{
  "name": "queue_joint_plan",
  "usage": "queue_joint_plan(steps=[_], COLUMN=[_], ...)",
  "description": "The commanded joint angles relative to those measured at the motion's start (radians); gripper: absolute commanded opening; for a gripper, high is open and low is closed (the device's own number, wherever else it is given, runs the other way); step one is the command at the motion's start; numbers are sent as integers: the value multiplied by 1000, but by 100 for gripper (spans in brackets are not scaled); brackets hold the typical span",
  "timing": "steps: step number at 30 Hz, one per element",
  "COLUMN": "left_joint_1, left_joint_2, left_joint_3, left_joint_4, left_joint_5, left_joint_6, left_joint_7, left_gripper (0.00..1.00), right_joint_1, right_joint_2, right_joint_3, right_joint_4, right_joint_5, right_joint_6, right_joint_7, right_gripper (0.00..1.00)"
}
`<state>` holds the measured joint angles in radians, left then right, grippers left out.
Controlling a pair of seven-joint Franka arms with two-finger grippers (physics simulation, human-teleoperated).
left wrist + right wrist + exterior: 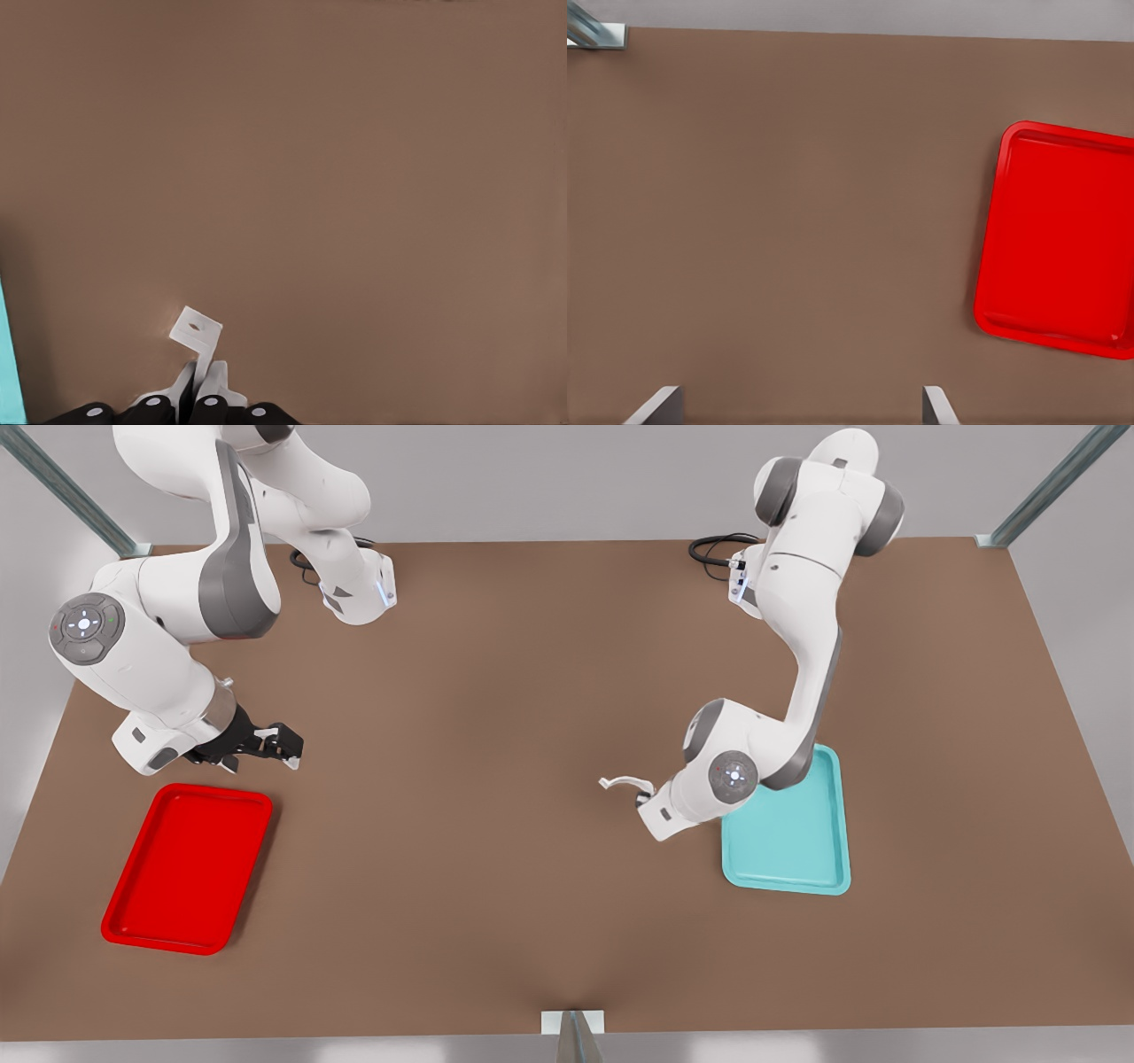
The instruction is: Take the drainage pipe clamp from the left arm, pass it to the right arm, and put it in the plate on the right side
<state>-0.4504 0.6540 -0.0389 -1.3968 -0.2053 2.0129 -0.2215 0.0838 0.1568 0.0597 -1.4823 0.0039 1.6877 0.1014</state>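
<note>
Clamp: I pinch the drainage pipe clamp (620, 783) in my left gripper (202, 390), just beside the teal tray (788, 841), tab outward for handing over.
Right gripper (282, 746): fingers spread, empty, waiting just beside the plate (186, 866).

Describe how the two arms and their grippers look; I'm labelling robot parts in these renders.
Both arms match: glossy white jointed shells with grey joint covers and round grey caps bearing small lights. Black cables coil at each base. The right arm, on the front view's left, ends in the right gripper, black with pale jaws. The left arm ends in the left gripper, black with white-dotted knuckles.
</note>
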Motion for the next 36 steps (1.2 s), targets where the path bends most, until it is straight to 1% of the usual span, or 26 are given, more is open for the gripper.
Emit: queue_joint_plan(steps=[1,2,4,5,7,8,10,14,16,20,22,24,25,28,33,36], left_joint_1=[-11,-30,-51,-65,-88,-99,-109,-120,-122,-122,-120,-119,-119,-119,-117,-114], left_joint_2=[12,15,30,49,76,88,90,93,99,102,101,101,101,101,99,98], left_joint_3=[-39,-44,-101,-107,-134,-150,-153,-151,-151,-153,-165,-167,-168,-168,-170,-168], left_joint_4=[24,36,85,119,151,168,168,176,174,174,174,174,174,174,174,174], left_joint_5=[-34,-34,-54,-56,-57,-57,-56,-56,-56,-57,-57,-59,-59,-59,-60,-71], left_joint_6=[35,43,43,49,130,136,152,159,156,156,129,115,115,115,109,109], left_joint_7=[-1116,-1159,-1246,-1292,-1342,-1352,-1374,-1395,-1388,-1386,-1323,-1300,-1294,-1293,-1294,-1293], left_gripper=[21,21,21,21,21,21,21,21,21,21,21,21,21,21,21,21], right_joint_1=[1,1,1,1,2,4,17,45,76,112,159,214,243,310,312,313], right_joint_2=[0,0,1,10,52,67,89,124,145,145,148,170,182,283,299,313], right_joint_3=[0,0,0,2,69,92,109,109,109,111,117,117,117,117,118,140], right_joint_4=[1,1,1,1,1,-1,-4,-10,-10,-62,-105,-105,-96,22,27,20], right_joint_5=[1,1,1,2,2,2,2,2,1,1,-2,-5,-7,-55,-47,-45], right_joint_6=[0,0,6,15,76,95,121,156,153,170,239,257,279,282,283,274], right_joint_7=[0,0,-2,-12,1,3,3,44,130,273,441,593,682,908,939,988], right_gripper=[100,100,100,100,100,100,100,100,100,100,100,100,100,100,100,100])
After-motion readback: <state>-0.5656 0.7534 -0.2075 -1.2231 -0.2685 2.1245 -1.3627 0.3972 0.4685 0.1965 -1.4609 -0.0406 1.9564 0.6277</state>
